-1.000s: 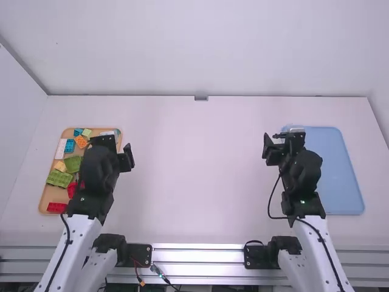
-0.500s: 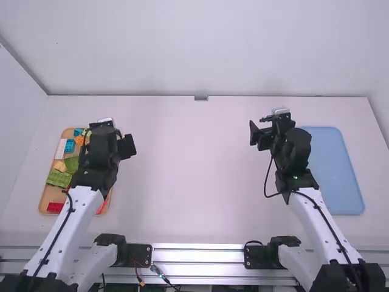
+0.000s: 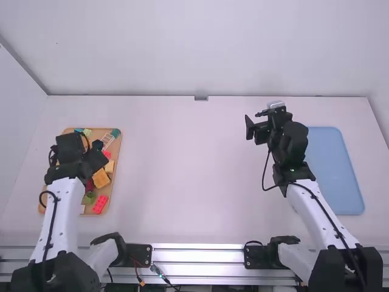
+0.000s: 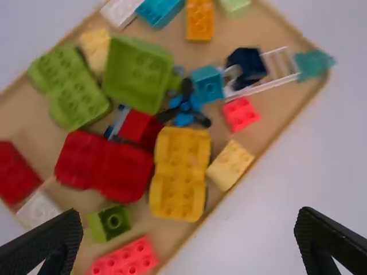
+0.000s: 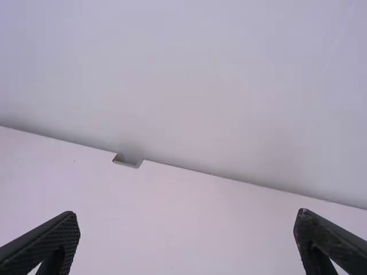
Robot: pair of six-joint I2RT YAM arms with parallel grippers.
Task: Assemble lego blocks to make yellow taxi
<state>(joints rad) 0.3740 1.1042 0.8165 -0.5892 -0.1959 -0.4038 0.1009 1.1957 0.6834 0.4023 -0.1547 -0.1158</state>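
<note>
Since the yellow car block (image 4: pixel 180 172) lies among loose blocks (image 4: pixel 103 166) in the left tray (image 4: pixel 272 28), we judge the step as first pick. Left gripper (image 4: pixel 189 229): wide, empty, above; we should align and lower it. Right gripper (image 5: pixel 188 229): wide, empty, left of the blue tray (image 3: pixel 337 176).

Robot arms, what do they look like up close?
The left arm and right arm look like twins: long, smooth white parts joined by chunky black joints. Each has a thin black cable. Their jaws are black and wedge-shaped, with a fine, bumpy texture.
</note>
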